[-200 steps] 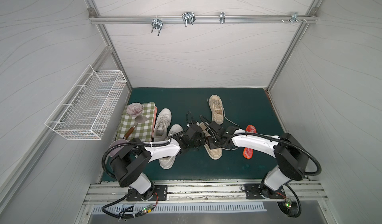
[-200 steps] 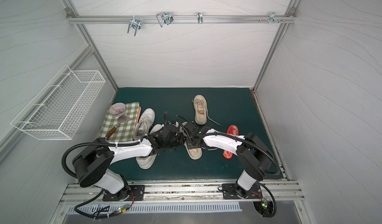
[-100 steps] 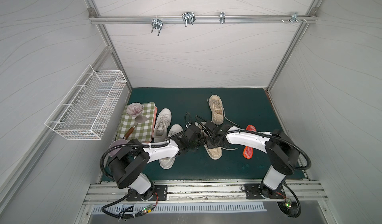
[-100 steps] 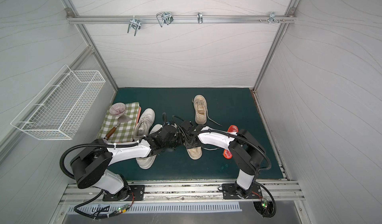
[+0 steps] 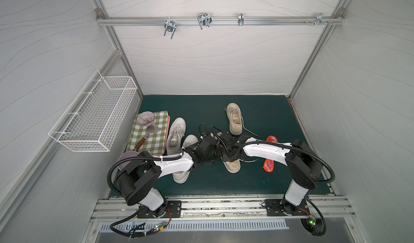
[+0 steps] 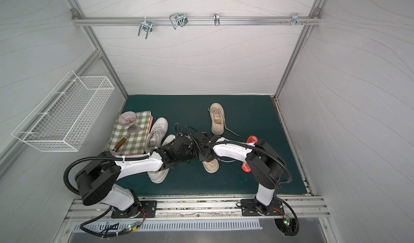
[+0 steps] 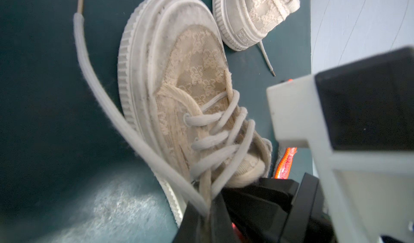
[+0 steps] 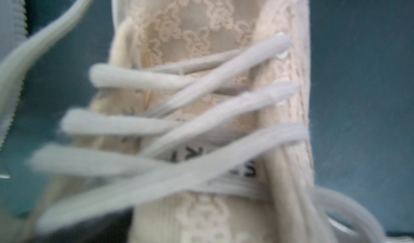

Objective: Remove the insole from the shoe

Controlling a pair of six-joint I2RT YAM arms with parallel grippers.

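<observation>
The beige shoe (image 5: 231, 166) lies on the tabletop (image 5: 201, 109) between both sets of fingers; its insole is unseen. The left fingers (image 7: 195, 228) are closed tight at the laces (image 7: 215, 141). The right fingers are hidden, so their state cannot be told. The insole is likely light and floppy: grip its heel edge. The wire basket (image 5: 96, 118) and bowl (image 5: 145, 112) appear empty.
</observation>
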